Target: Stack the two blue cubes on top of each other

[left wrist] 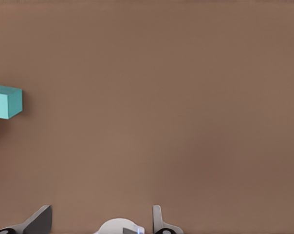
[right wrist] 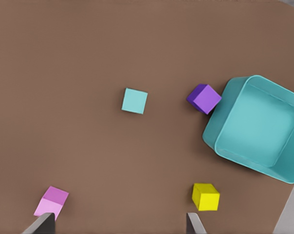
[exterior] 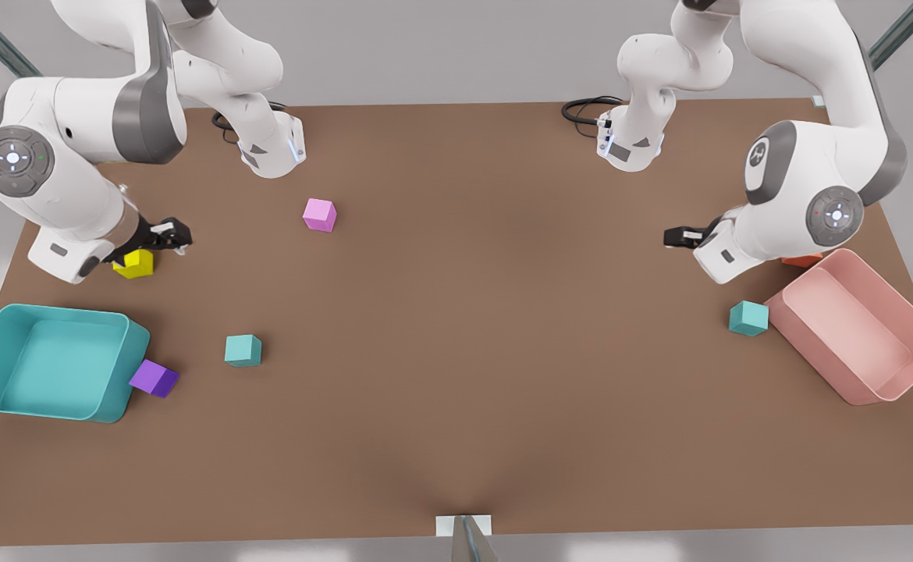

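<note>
Hovering above the surface (exterior: 456,312) near the yellow cube (exterior: 135,264), the right pincer (exterior: 174,234) has its fingers spread wide and holds nothing; in the right wrist view the right pincer (right wrist: 120,217) looks down with the yellow cube (right wrist: 206,196) just beside one finger and the pink cube (right wrist: 52,201) by the other. Cube A (right wrist: 135,101), one of the two blue cubes, lies beyond them on open surface, near the purple cube (right wrist: 204,99), which touches the wall of the teal bin (right wrist: 256,122). In the front view, cube A (exterior: 243,350) sits towards the left, apart from the teal bin (exterior: 51,367). The left pincer (exterior: 676,236) hangs at the front view's right, also spread and empty; from the left wrist view the left pincer (left wrist: 102,209) faces bare surface, with cube B (left wrist: 6,102) off to one side. Cube B (exterior: 748,318) rests just beside the pink bin (exterior: 854,328), well apart from cube A. Judgement: no grasp has begun; each pincer is spread in readiness, and each arm is placed on the side of one blue cube. Stacking requires carrying one cube across to the other. The bin wall beside cube B may limit finger clearance.
</note>
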`<state>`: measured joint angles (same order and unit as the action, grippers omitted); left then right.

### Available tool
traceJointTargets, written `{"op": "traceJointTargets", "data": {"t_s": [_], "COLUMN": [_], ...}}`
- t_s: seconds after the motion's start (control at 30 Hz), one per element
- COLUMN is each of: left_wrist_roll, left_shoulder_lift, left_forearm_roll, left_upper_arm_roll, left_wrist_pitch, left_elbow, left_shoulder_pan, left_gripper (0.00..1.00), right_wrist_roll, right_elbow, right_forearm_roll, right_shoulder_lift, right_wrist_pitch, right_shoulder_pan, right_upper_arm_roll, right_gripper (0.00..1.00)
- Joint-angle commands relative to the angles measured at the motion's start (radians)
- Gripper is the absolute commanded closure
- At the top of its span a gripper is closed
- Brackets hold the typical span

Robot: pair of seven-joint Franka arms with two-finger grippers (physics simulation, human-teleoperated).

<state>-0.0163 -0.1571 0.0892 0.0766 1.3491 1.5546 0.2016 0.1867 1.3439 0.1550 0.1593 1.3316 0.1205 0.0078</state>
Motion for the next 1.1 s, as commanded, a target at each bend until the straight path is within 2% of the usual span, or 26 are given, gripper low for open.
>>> {"op": "traceJointTargets", "data": {"t_s": [0.0, 0.1, 0.17, 0.27, 0.43, 0.57, 0.7, 1.07], "left_wrist_roll": [-0.007, -0.007, -0.007, -0.007, 0.001, 0.001, 0.001, -0.001], "left_shoulder_lift": [0.001, 0.001, 0.001, 0.001, -0.015, -0.021, -0.022, -0.035], "left_forearm_roll": [0.000, 0.000, 0.000, 0.003, 0.004, 0.007, 0.004, 0.007], "left_upper_arm_roll": [0.000, 0.000, 0.000, 0.000, 0.002, 0.002, 0.003, 0.003], "left_wrist_pitch": [0.007, 0.007, 0.007, 0.007, 0.009, 0.007, 0.007, 0.005], "left_elbow": [-0.001, -0.001, -0.001, -0.001, -0.001, -0.007, -0.005, -0.005], "left_shoulder_pan": [-0.001, -0.001, -0.001, -0.001, -0.002, -0.005, -0.007, -0.008], "left_gripper": [0.00, 0.00, 0.00, 0.00, 0.00, 0.00, 0.00, 0.00], "right_wrist_roll": [0.143, 0.088, -0.041, -0.113, -0.153, -0.153, -0.153, -0.153], "right_elbow": [0.003, -0.005, 0.000, 0.017, 0.222, 0.320, 0.408, 0.515], "right_forearm_roll": [0.008, 0.032, 0.009, 0.005, -0.044, -0.064, -0.077, -0.121], "right_shoulder_lift": [0.002, 0.120, 0.273, 0.358, 0.359, 0.348, 0.341, 0.348], "right_wrist_pitch": [0.020, 0.040, 0.162, 0.326, 0.642, 0.785, 0.863, 0.888], "right_shoulder_pan": [0.001, 0.040, 0.057, 0.057, 0.014, -0.028, -0.070, -0.099], "right_upper_arm_roll": [0.000, 0.006, 0.008, 0.006, 0.001, 0.000, 0.000, 0.000], "right_gripper": [0.00, 0.00, 0.00, 0.00, 0.00, 0.00, 0.00, 0.00]}}
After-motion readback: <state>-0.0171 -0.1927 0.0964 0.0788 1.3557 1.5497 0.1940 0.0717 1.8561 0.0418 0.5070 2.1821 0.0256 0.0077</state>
